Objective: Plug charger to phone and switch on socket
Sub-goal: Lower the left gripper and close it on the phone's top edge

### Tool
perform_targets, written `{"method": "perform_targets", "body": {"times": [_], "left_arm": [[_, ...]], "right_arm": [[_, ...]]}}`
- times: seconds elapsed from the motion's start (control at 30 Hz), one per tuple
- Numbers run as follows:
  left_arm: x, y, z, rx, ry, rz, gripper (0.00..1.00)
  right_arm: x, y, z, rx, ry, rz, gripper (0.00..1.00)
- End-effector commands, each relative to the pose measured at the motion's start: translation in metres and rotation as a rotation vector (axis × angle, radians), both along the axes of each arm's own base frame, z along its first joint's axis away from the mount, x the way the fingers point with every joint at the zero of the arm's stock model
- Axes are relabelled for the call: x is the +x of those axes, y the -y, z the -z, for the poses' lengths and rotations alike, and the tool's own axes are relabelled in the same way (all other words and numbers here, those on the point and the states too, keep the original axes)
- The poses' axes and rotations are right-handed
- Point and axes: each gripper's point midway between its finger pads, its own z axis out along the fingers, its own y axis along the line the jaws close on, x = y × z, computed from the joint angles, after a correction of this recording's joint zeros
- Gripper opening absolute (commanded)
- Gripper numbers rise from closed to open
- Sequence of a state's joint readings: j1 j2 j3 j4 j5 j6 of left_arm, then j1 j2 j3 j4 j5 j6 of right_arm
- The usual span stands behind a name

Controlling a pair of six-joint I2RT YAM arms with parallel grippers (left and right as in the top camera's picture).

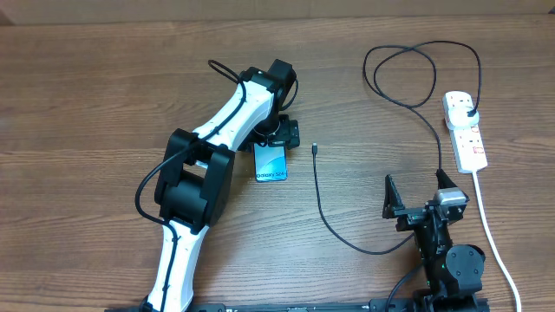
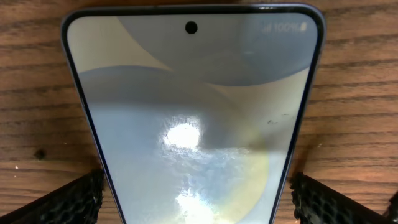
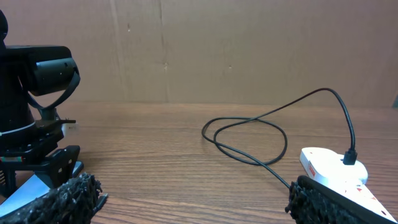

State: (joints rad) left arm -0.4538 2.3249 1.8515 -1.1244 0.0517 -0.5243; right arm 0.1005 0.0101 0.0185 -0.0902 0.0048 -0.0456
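Note:
The phone [image 1: 270, 164] lies flat on the table, screen lit, and fills the left wrist view [image 2: 193, 93]. My left gripper [image 1: 279, 137] is open over its far short end, one finger on each side of its long edges [image 2: 197, 186]. The black charger cable [image 1: 323, 212] lies loose, its connector tip [image 1: 315, 149] just right of the phone. The cable loops at the back and its plug [image 1: 469, 112] sits in the white socket strip [image 1: 466, 137]. My right gripper [image 1: 414, 179] is open and empty, left of the socket; it also shows in the right wrist view [image 3: 193, 199].
The socket's thick white cord [image 1: 491, 236] runs down the right side to the table's front edge. The cable loop [image 3: 249, 134] and socket [image 3: 329, 168] lie ahead of my right gripper. The left arm [image 3: 37, 93] stands at the left of that view.

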Motion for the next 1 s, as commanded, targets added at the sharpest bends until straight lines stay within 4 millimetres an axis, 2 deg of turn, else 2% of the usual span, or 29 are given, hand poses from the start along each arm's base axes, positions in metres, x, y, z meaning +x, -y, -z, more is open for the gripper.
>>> {"method": "perform_targets", "body": {"times": [0.0,0.97], "left_arm": [[-0.0087,-0.0024,0.0116,0.006,-0.035,-0.008,1.00],[-0.0083,-0.0024,0.0121,0.018,-0.027,-0.002,1.00]], "right_arm": [[0.0002,0.0002,0.0022,-0.004,0.003,0.001,1.00],[0.0002,0.0002,0.0022,-0.004,0.003,0.001,1.00]]}}
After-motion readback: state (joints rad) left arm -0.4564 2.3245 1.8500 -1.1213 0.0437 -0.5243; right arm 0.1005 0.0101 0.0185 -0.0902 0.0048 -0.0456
